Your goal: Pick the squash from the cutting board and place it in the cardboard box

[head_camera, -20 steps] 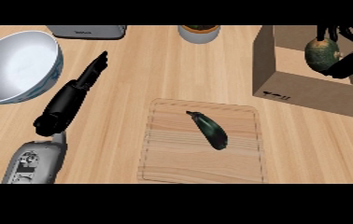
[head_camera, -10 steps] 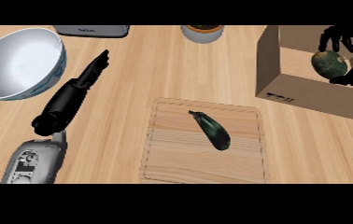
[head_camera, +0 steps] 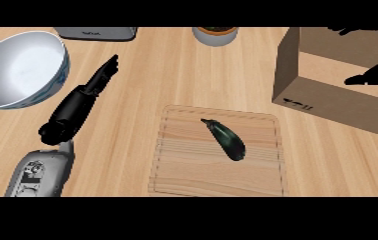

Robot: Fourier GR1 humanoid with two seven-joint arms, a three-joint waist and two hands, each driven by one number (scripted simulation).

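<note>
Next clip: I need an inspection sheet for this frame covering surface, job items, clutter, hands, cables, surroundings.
Surface: wooden counter.
Job's things: a dark green vegetable lies diagonally on the cutting board; the cardboard box stands open at the far right; whether a squash lies inside cannot be told.
Clutter: white bowl far left; grey device and a small pot at the far edge.
Hands: left hand above the counter, fingers straight; right hand over the box, mostly out of frame.
Cables: nothing seen.
Surroundings: nothing seen.

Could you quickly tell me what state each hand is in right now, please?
Left hand: open, fingers straight, holding nothing, over the counter.
Right hand: only dark parts show at the cardboard box; cannot be told.
</note>
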